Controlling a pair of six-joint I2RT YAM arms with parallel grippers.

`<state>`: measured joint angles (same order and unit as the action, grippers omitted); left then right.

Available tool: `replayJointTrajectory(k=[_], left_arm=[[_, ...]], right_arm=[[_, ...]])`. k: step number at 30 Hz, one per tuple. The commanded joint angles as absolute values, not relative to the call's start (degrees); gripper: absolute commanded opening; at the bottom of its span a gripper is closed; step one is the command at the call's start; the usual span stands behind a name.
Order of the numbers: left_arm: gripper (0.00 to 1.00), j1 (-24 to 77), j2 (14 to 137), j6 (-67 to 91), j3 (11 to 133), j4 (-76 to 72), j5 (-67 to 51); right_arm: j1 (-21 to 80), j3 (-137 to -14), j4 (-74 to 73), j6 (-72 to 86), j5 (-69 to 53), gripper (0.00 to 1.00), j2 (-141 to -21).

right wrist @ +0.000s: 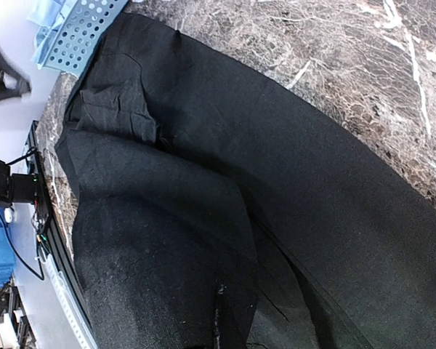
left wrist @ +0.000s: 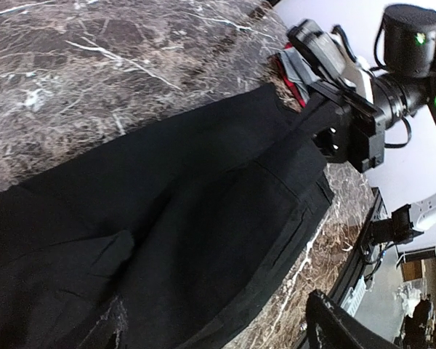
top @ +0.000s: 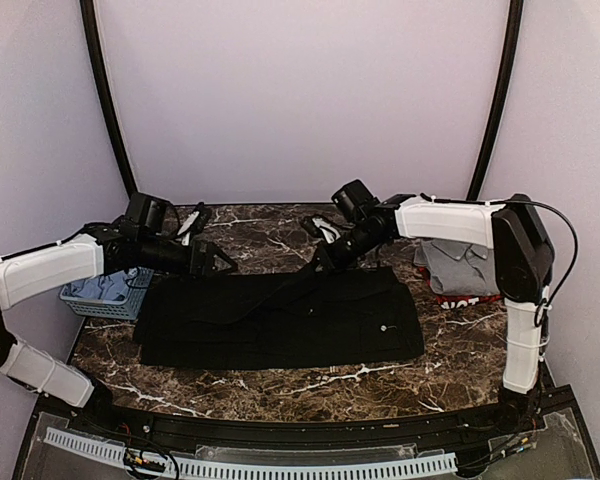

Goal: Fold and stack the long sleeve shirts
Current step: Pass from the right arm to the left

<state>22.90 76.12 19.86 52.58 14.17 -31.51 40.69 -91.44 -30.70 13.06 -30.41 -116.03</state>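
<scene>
A large black long sleeve shirt [top: 280,322] lies spread flat across the marble table [top: 280,385]. My right gripper [top: 325,258] is at its back edge, shut on a strip of the black cloth that rises taut from the shirt. In the right wrist view the black shirt [right wrist: 276,189] spreads out below the right gripper [right wrist: 225,327]. My left gripper [top: 215,262] hovers open over the shirt's back left corner with nothing held. In the left wrist view one of its fingers [left wrist: 341,327] shows above the black shirt [left wrist: 203,211]. A folded grey shirt [top: 460,265] lies on a red-edged one [top: 462,298] at the right.
A light-blue lattice basket [top: 105,292] with pale cloth inside stands at the table's left edge, next to the left arm; its corner also shows in the right wrist view as the basket [right wrist: 80,33]. A white perforated rail [top: 250,465] runs along the near edge.
</scene>
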Motion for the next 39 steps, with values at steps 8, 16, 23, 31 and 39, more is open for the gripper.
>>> replayJointTrajectory(k=[8, 16, 23, 31, 39], left_arm=[[0.74, 34.72, 79.01, 12.27, 48.47, 0.27, -22.19], [0.75, 40.40, 82.88, 2.43, 44.99, -5.78, -13.33], [0.72, 41.00, 87.61, -2.43, 45.58, -6.96, -12.58], [0.47, 41.03, 92.79, -5.69, 48.54, -6.40, -13.38], [0.16, 41.04, 94.79, -6.58, 50.83, -7.85, -18.71]], right_arm=[[39.83, -92.59, -29.67, 12.72, -34.69, 0.00, -115.99], [38.94, -93.82, -31.23, 11.69, -36.03, 0.00, -117.19], [38.83, -94.94, -32.30, 11.33, -36.33, 0.00, -117.87], [38.83, -93.96, -31.66, 11.60, -36.74, 0.00, -118.19], [38.85, -93.84, -31.67, 11.62, -37.00, 0.00, -118.89]])
